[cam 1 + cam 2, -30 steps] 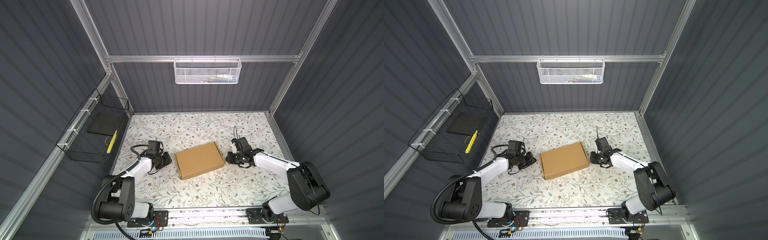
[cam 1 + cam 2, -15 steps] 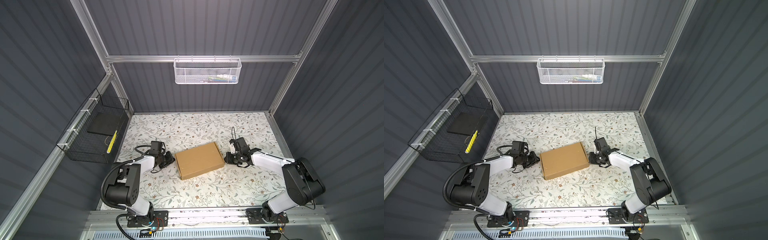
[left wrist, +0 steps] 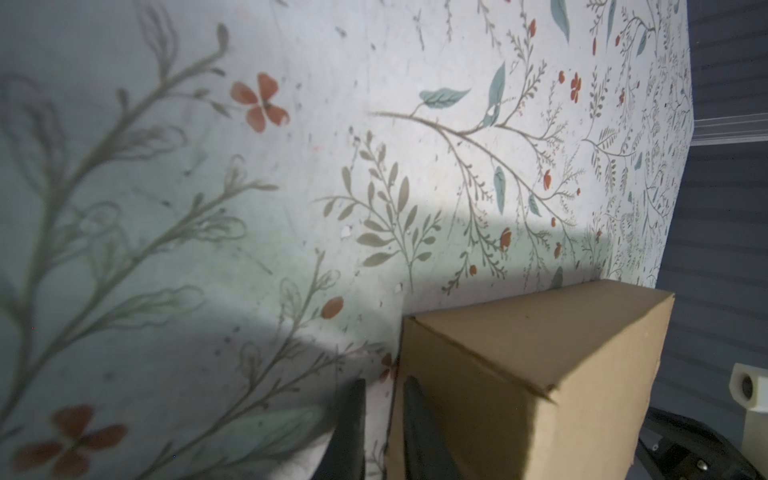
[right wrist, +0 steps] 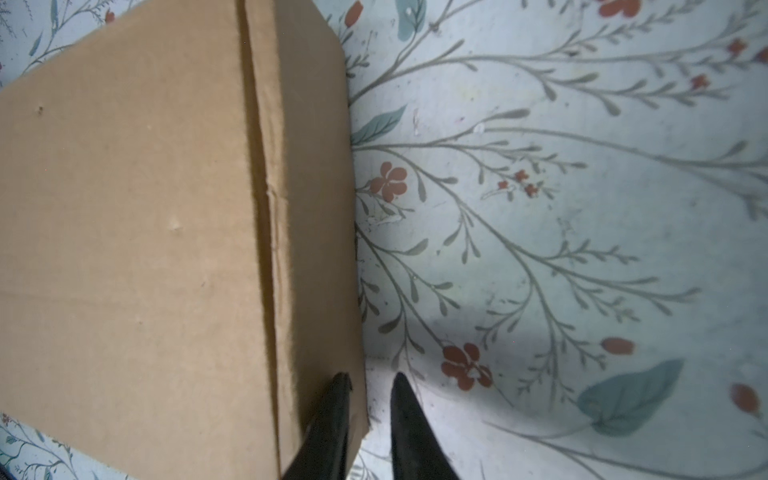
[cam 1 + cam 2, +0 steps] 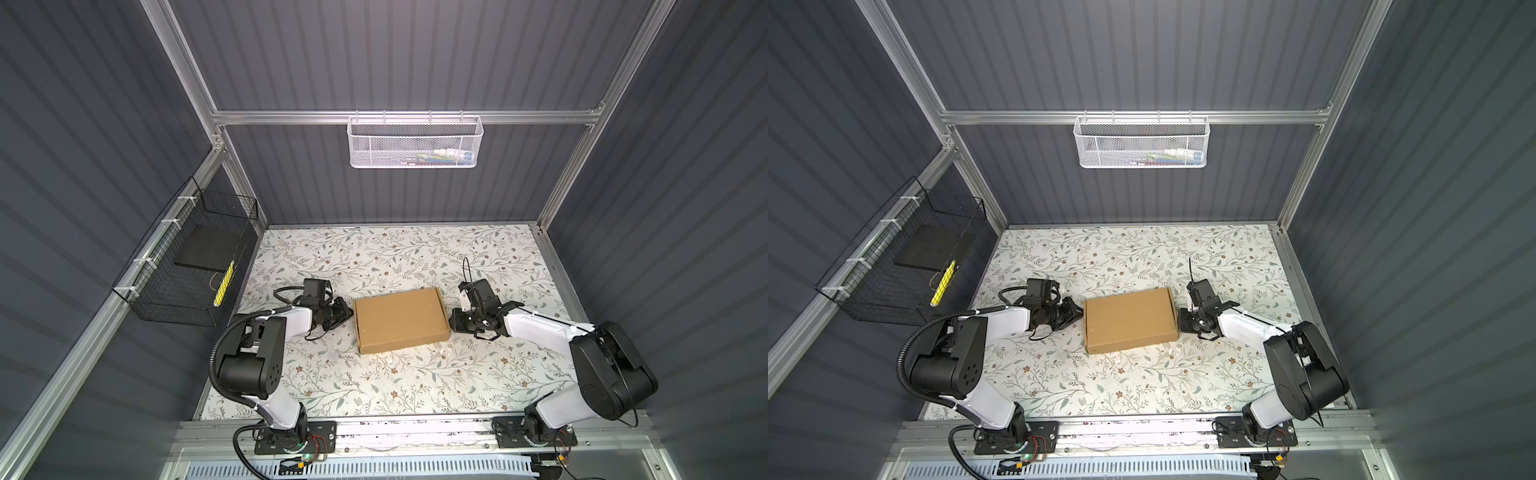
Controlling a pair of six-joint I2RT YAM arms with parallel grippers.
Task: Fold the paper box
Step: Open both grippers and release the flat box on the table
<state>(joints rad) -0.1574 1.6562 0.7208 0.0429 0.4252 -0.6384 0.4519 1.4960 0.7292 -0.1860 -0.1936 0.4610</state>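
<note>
the paper box [image 5: 401,326] lies closed at the middle of the table [image 5: 374,386], with the left tool [image 5: 348,314] at its left end and the right tool [image 5: 451,327] at its right end. both tools are narrowly parted and grasp nothing, seemingly placed to square the end walls.

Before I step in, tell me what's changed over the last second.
Both pincers moved in on the cardboard box. The left pincer went rightward to its left end, its elbow shifting with it. The right pincer edged in slightly at its right end. Neither took hold of anything. The box turned a little clockwise.
</note>
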